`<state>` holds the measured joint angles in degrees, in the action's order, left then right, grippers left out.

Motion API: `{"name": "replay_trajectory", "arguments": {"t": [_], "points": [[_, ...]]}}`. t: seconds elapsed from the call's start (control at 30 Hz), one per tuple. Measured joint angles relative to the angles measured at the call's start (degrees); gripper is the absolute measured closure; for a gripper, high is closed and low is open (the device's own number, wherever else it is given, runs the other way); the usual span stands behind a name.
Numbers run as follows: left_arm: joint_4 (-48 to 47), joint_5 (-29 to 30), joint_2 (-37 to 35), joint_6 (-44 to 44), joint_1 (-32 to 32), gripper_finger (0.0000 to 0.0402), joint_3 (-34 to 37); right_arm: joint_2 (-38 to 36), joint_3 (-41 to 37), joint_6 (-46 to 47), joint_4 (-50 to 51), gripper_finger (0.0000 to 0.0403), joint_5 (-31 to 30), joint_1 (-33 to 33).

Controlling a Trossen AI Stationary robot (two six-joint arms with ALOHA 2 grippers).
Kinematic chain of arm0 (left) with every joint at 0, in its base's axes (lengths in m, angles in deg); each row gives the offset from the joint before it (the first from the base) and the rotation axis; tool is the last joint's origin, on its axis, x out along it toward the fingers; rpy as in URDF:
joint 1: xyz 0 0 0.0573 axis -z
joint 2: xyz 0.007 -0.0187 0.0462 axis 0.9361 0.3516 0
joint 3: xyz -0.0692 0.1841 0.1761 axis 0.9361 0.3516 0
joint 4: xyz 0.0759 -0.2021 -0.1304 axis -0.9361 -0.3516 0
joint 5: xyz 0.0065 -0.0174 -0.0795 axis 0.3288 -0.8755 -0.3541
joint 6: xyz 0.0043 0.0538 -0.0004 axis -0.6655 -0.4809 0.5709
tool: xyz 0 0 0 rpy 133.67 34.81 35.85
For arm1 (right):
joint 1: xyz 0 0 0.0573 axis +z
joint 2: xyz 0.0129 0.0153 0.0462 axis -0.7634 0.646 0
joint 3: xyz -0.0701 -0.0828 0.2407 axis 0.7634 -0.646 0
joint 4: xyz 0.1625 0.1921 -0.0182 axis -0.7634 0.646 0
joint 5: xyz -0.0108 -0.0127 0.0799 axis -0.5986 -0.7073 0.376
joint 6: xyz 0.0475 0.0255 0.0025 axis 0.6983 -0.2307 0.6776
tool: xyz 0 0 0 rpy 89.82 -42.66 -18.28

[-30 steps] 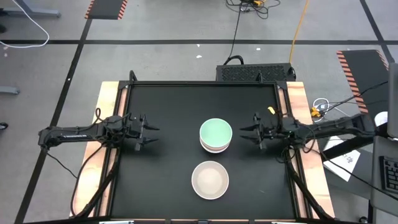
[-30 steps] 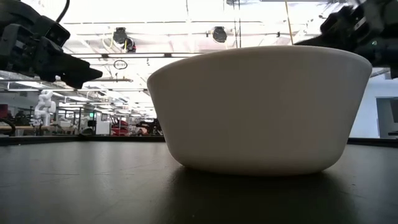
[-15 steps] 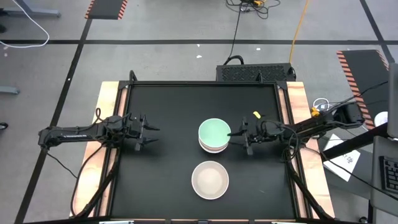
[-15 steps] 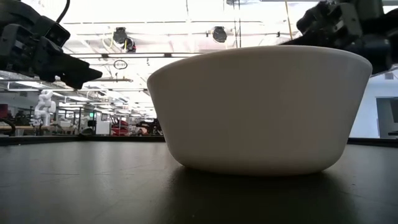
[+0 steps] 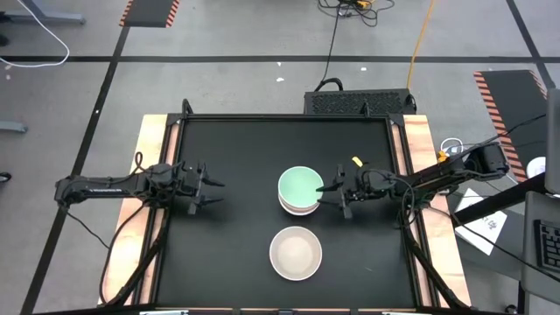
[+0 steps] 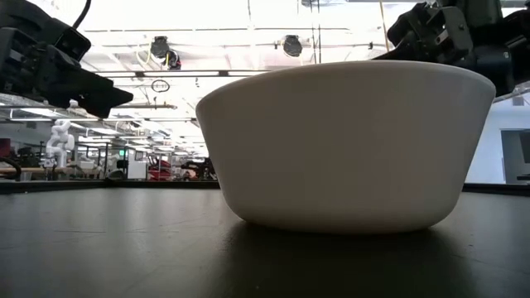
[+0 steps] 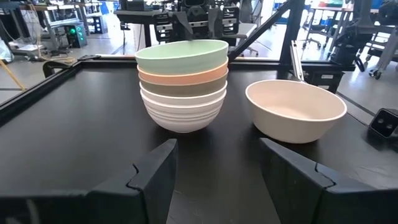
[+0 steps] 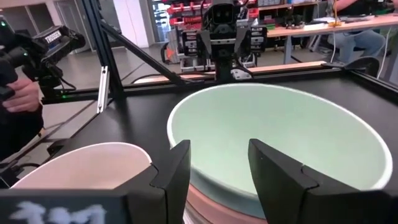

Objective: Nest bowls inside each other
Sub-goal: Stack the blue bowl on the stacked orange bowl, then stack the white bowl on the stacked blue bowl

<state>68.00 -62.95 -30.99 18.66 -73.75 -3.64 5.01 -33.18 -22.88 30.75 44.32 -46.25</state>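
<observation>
A stack of nested bowls (image 5: 302, 190) stands near the table's middle: mint green on top, then salmon-orange, grey-brown and white at the bottom (image 7: 182, 87). A cream-beige bowl (image 5: 296, 253) sits upright on its base nearer the near edge, and it fills the low view (image 6: 344, 145). My right gripper (image 5: 331, 198) is open at the stack's right side. Its fingers stand above the mint bowl's near rim (image 8: 214, 168), and I see no contact. My left gripper (image 5: 217, 192) waits open to the left of the stack (image 7: 217, 180).
The black table top (image 5: 236, 149) has raised rails along its sides. Bare black surface lies between my left gripper and the stack, and toward the far edge. A person's sleeve and hand (image 8: 18, 99) show beyond the table in the right wrist view.
My right gripper has moved toward the table's left, from near the right rail up to the right side of the bowl stack, staying open. The bowls and my left arm have kept still.
</observation>
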Motion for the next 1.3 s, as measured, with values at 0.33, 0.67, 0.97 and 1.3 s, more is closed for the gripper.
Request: {"name": "replay_trajectory", "arguments": {"t": [0.33,0.67,0.97,1.3], "points": [[-0.02,0.02,0.00,-0.02,0.15,0.0176,-0.02,0.01,0.02,-1.18,-3.01,0.0248,0.08,-0.03],[-0.04,0.07,0.12,-0.07,0.15,0.0176,-0.02,-3.30,0.20,-0.71,-2.04,0.0248,3.05,0.98],[-0.08,0.09,1.54,-0.13,0.15,0.0176,-0.02,-3.61,10.23,-2.83,12.65,0.0248,4.44,9.32],[-0.07,0.11,1.53,0.11,0.13,0.0176,-0.02,-3.61,16.85,-5.60,24.12,0.0248,-0.08,15.48]]}}
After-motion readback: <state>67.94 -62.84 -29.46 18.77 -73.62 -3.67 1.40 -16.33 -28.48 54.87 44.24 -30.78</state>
